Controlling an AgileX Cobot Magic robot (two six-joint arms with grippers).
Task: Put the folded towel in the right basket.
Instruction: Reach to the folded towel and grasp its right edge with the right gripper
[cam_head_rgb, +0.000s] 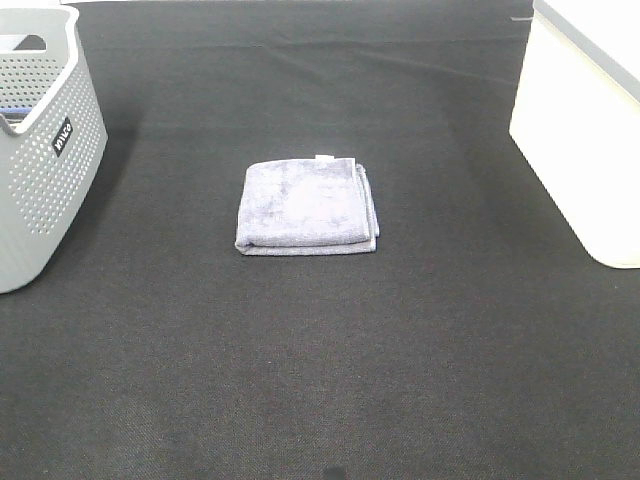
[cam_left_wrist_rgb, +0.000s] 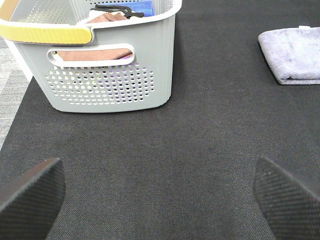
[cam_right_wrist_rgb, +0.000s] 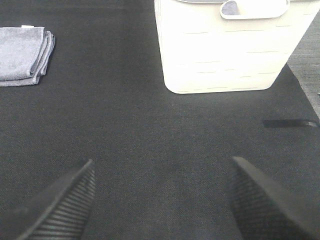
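Note:
A folded lavender-grey towel (cam_head_rgb: 307, 207) lies flat on the black mat in the middle of the exterior view. It also shows in the left wrist view (cam_left_wrist_rgb: 294, 54) and in the right wrist view (cam_right_wrist_rgb: 24, 55). The right basket (cam_head_rgb: 585, 120) is white and stands at the right edge; the right wrist view shows its wall (cam_right_wrist_rgb: 225, 55). Neither gripper shows in the exterior view. My left gripper (cam_left_wrist_rgb: 160, 195) is open and empty above the mat, well short of the towel. My right gripper (cam_right_wrist_rgb: 162, 200) is open and empty, facing the white basket.
A grey perforated basket (cam_head_rgb: 45, 150) stands at the left edge; the left wrist view (cam_left_wrist_rgb: 110, 75) shows a brown cloth and a blue item inside it. A strip of dark tape (cam_right_wrist_rgb: 290, 123) lies near the mat's right edge.

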